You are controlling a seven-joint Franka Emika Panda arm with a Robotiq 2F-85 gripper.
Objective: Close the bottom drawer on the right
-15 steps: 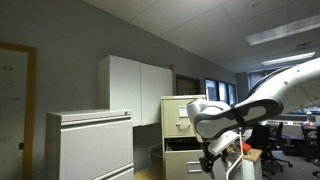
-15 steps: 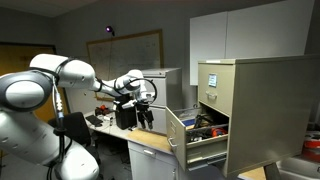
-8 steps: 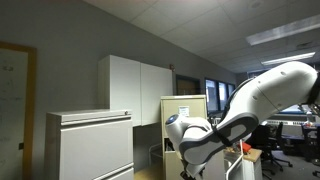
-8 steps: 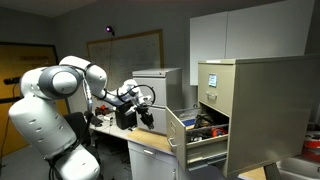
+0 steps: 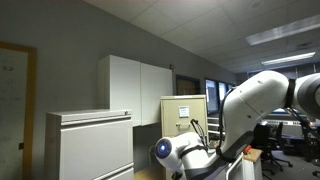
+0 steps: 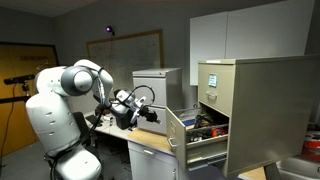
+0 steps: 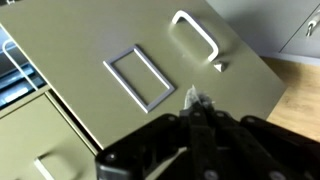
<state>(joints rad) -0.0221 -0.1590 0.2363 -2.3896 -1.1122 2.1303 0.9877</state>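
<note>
The bottom drawer point(image 6: 177, 131) of the tan filing cabinet point(image 6: 250, 100) stands pulled out, with clutter inside it. In the wrist view its flat front point(image 7: 120, 45) fills the frame, carrying a white handle point(image 7: 196, 36) and a metal label frame point(image 7: 140, 76). My gripper point(image 7: 193, 99) is shut with nothing between its fingers, its tips just in front of that face below the handle. Whether they touch it I cannot tell. In an exterior view the gripper point(image 6: 151, 114) hangs a little outward of the drawer front. In the other the arm point(image 5: 215, 140) hides the drawer.
A wider pale grey cabinet point(image 5: 90, 145) and white wall cabinets point(image 5: 140, 88) stand beside the tan one. A cluttered desk point(image 6: 108, 126) lies under the arm. The top drawer with a white label point(image 6: 212, 80) is shut. A wooden desk top point(image 7: 297, 88) shows past the drawer.
The gripper has gone from open to shut. The arm has folded lower and swung across the cabinet in one exterior view. Its wrist has settled near the drawer front.
</note>
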